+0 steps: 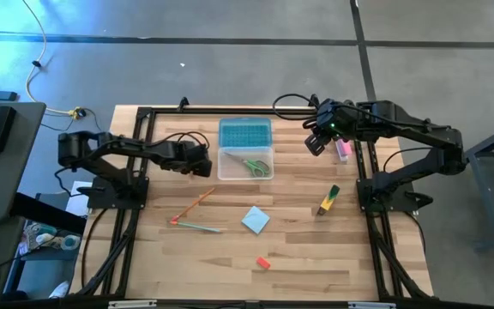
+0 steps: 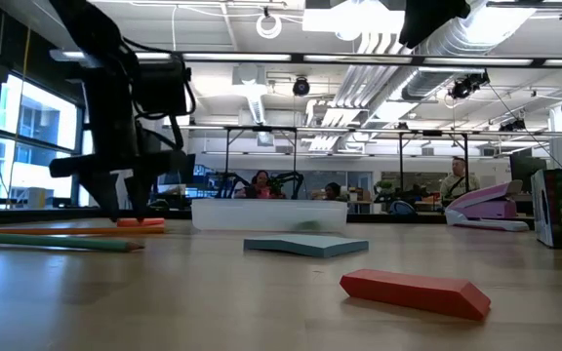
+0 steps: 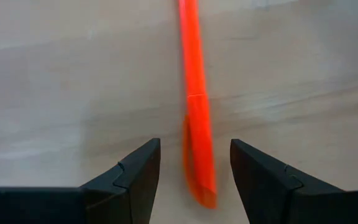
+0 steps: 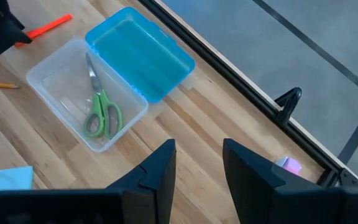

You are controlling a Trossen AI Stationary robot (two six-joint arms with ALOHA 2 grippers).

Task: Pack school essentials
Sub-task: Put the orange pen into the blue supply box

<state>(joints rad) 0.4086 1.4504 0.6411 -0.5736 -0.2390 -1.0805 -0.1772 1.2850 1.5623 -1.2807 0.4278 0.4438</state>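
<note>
An orange-red pen (image 3: 194, 81) lies flat on the wooden table (image 1: 316, 257). My left gripper (image 3: 194, 146) stands open just over the pen's near end, pointing down, one finger on each side and a gap to both. It shows in the high view (image 1: 199, 170) left of the clear box (image 1: 222, 163). Green-handled scissors (image 4: 101, 112) lie in the box, whose blue lid (image 4: 138, 53) is folded open behind it. A thin pencil (image 1: 200, 227), a light-blue notepad (image 1: 256, 220), a red eraser (image 1: 263, 263) and a small green, yellow and black box lie on the table. My right gripper (image 4: 199, 146) hangs open, high over the far right (image 1: 316, 144), holding nothing.
A pink item (image 1: 343, 150) lies at the far right, beside the black frame rail (image 1: 363, 172). Rails run along both sides and the far edge of the table. The red eraser lies between the notepad and the near edge. People sit in the room behind the table.
</note>
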